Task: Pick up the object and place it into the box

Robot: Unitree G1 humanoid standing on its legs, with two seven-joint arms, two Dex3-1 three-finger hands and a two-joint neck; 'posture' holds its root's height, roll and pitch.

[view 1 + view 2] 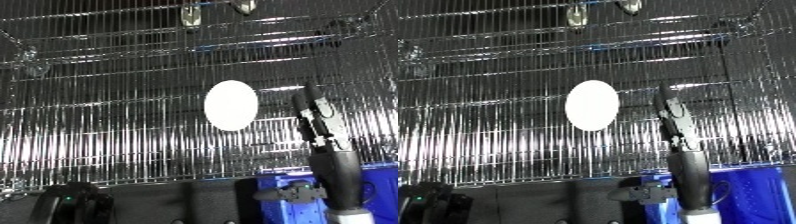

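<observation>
Left eye view: a wire shelf (107,125) is seen filling most of the frame, its thin bars running in close rows. A white oval object (231,105) is shown lying on the wire, near the middle and slightly right. The right hand (313,117) is raised beside it, to its right and apart from it; the fingers are held straight and close together, pointing up, and nothing is held. The forearm is seen rising from the lower right edge. A blue bin (284,181) is partly shown at the lower right, behind the forearm. A dark rounded shape at the lower left edge cannot be identified as the left hand.

Right eye view: the same layout is shown, shifted left. The object (592,105) is seen on the shelf (487,135), left of the right hand (675,120), with a clear gap between them. The bin (753,192) is shown more fully at the lower right corner, below the shelf edge
</observation>
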